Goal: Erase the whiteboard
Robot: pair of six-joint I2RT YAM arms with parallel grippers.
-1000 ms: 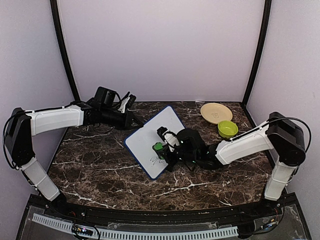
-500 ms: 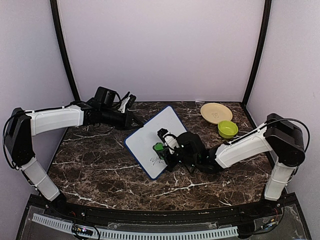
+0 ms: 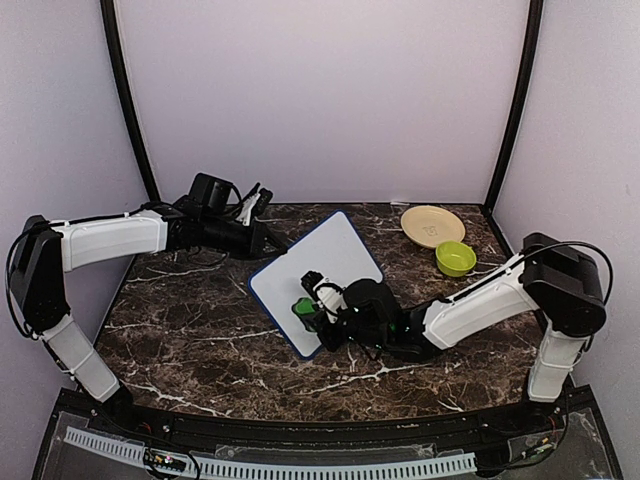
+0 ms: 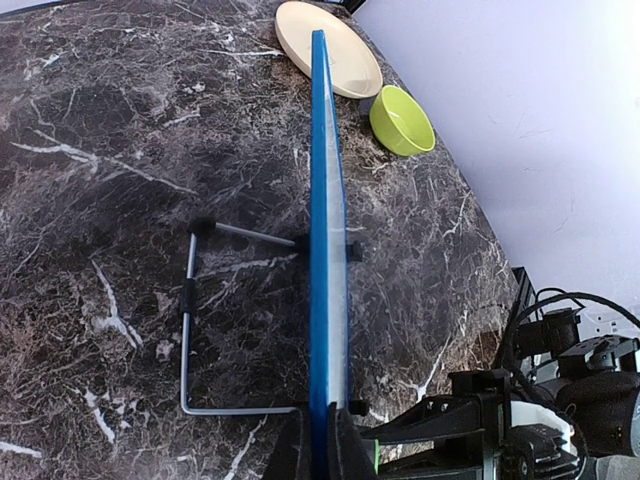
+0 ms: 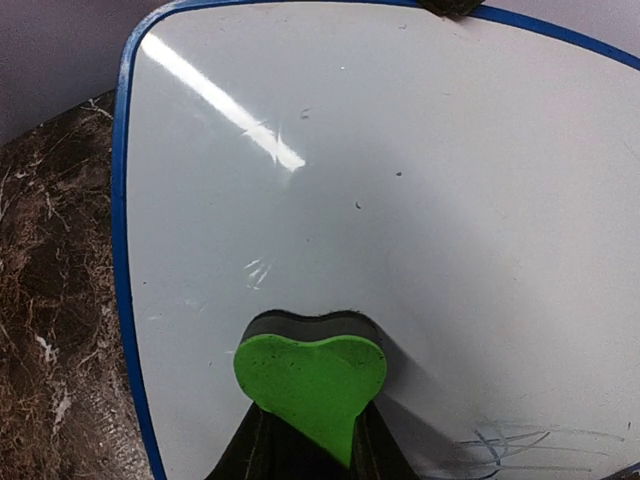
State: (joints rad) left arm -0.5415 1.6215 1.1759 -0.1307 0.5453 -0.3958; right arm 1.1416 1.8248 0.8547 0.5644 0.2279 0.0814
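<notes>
- Risk, as I judge it: pushing the eraser [image 5: 310,370] too hard could twist the board [image 3: 322,258] out of the left claw [image 4: 322,452] or tip it off its wire stand [image 4: 188,330]. Faint marks [image 5: 500,440] at 5 o'clock in the right wrist view could go missed.
- Right claw [image 3: 305,310]: pinching the eraser flat against the board.
- Left claw: clamped on the board's rim, 10 o'clock side.
- Board: propped mid-table [image 3: 180,320].
</notes>
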